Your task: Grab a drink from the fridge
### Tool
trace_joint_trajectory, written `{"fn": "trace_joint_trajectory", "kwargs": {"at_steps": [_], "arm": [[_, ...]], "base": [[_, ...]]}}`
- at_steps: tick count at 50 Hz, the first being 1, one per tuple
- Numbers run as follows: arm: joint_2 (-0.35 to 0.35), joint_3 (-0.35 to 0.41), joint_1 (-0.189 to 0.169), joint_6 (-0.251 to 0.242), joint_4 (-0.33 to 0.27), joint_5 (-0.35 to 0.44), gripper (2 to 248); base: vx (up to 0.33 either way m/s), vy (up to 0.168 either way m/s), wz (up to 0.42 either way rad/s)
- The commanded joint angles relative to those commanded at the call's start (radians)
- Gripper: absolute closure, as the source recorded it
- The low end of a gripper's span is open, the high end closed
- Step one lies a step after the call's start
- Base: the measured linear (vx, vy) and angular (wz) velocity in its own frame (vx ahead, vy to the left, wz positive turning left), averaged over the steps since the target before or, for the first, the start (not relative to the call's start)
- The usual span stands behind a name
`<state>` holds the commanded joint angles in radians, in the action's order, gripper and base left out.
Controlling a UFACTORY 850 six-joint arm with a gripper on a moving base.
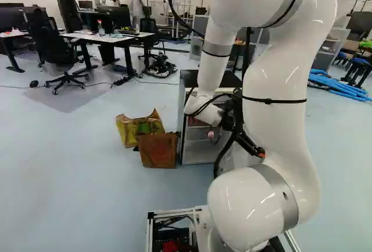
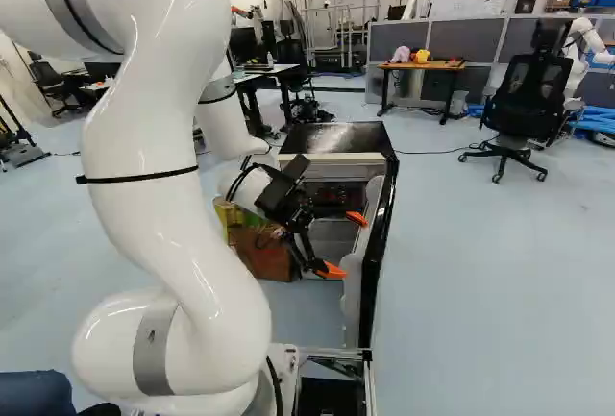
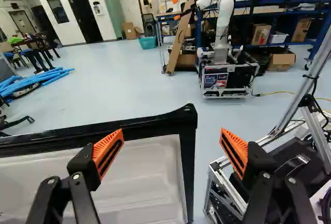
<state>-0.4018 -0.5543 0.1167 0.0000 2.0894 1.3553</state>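
- One black gripper (image 2: 345,244) has two fingers with two orange pads (image 3: 108,150), spread well apart with nothing grasped between them.
- One white arm (image 2: 144,147) carries the gripper beside the inner side of the fridge's opened door; whether any finger touches it, the views do not settle.
- One small fridge (image 2: 336,137) with a black top stands ahead of the base.
- Its one door (image 2: 380,243) is swung open; in the wrist view its black-edged corner lies ahead between the two fingers, with the pale inner panel partly behind one of them.
- Inside the fridge are some reddish items (image 2: 332,195), too small and too hidden to count; which of them, if any, is a drink cannot be told.
- Two bags stand on the floor beside the fridge: one yellow-green bag (image 1: 138,127) and, nearer the base, one brown bag (image 1: 158,151).
- One wooden-topped table (image 2: 423,65) stands farther off in the right base view, one black office chair (image 2: 528,99) to the right of it.
- One bundle of blue tubes (image 3: 33,80) lies on the floor in the wrist view.
- Far ahead of the gripper there, one other white robot (image 3: 222,25) rises from a boxy base, well apart from one teal basket (image 3: 147,42).
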Motion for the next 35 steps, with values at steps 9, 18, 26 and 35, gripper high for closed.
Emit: {"fn": "trace_joint_trajectory", "kwargs": {"at_steps": [9, 18, 26, 35], "arm": [[-0.010, -0.035, -0.033, 0.000, -0.012, -0.032, 3], [-0.020, -0.069, -0.064, 0.000, -0.016, -0.047, 3], [-0.031, -0.099, -0.089, 0.000, -0.016, -0.047, 3], [-0.042, -0.132, -0.116, 0.000, -0.016, -0.047, 3]], "base": [[0.000, 0.000, 0.000], [0.000, 0.000, 0.000], [0.000, 0.000, 0.000], [0.000, 0.000, 0.000]]}}
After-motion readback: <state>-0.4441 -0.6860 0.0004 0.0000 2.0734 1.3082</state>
